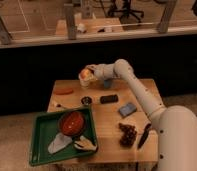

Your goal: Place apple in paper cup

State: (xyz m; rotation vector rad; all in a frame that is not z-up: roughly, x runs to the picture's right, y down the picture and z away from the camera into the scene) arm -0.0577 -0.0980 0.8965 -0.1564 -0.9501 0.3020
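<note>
One camera view only, so one pass. The gripper [88,75] was reached out to the far left corner of the worktop [109,120], fingers clenched on the apple [84,74], which sat raised above the surface, not resting on it. Right under and against it I could make out something pale that I took for the paper cup [87,82], though the arm crowds that spot, so treat that as my best guess. Holding the fruit directly over the cup made sense: a straight drop, no sideways shuffle needed.

Room-wise, that corner was tight. The cup stood close to the back edge, with a blue-grey cup [107,83] just beside it behind the wrist, so a nudge could have tipped either one. Toward the front things were well apart: a small dark dish [86,100], a black block [109,98], the grapes [127,134], and a green tray [39,150] holding the red bowl [72,122] at the near left. Pulling back upward looked like the cleanest exit.
</note>
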